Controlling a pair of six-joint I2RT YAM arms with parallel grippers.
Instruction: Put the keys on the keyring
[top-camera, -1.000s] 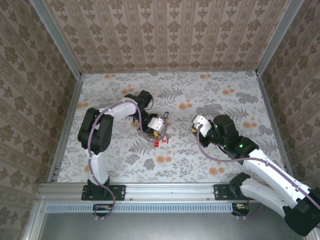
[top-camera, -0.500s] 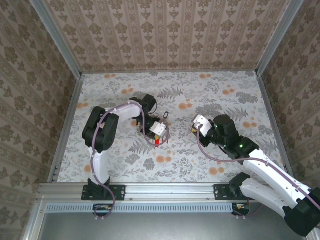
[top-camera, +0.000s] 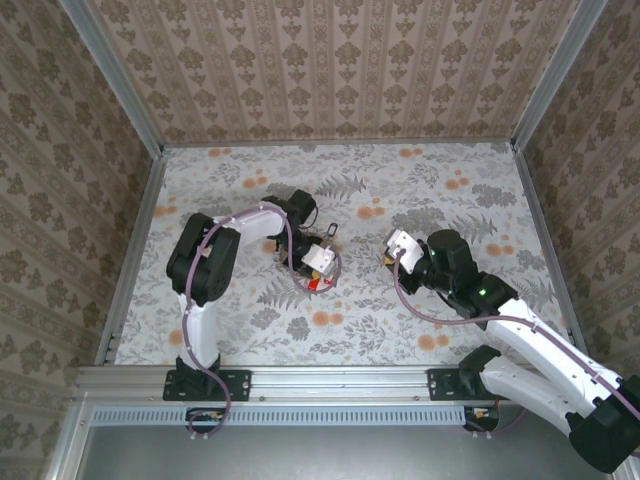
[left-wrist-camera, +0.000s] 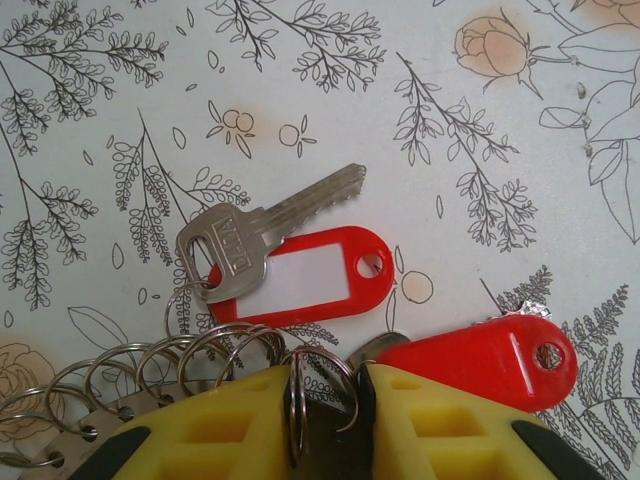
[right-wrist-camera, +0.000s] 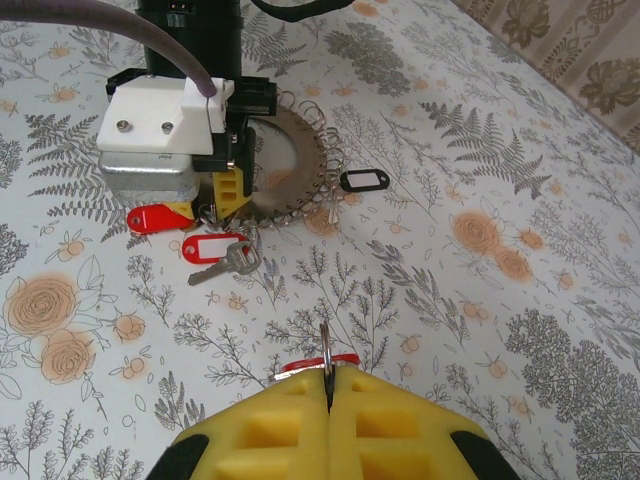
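Note:
The keyring (right-wrist-camera: 296, 168) is a large silvery ring strung with many small wire loops (left-wrist-camera: 150, 370); it lies on the floral table under my left gripper (top-camera: 318, 270). In the left wrist view my left gripper (left-wrist-camera: 325, 390) has its yellow fingers (left-wrist-camera: 230, 420) narrowly apart, and one small split ring (left-wrist-camera: 296, 400) stands between them, touching both pads. A silver key (left-wrist-camera: 262, 228) with a red tag (left-wrist-camera: 300, 278) lies just beyond, and a second red tag (left-wrist-camera: 480, 360) to its right. My right gripper (right-wrist-camera: 327, 376) is shut on a split ring (right-wrist-camera: 325, 345) with a red tag (right-wrist-camera: 318, 363) below it.
A small black oval tag (right-wrist-camera: 363, 180) lies beside the keyring on its far side. Patterned walls (top-camera: 330, 70) and metal rails (top-camera: 130, 240) close in the table. Open floral tabletop (top-camera: 450, 190) lies between and beyond the two arms.
My left gripper has moved down over the keyring and keys, and its fingers have drawn closer together. The right arm has not moved.

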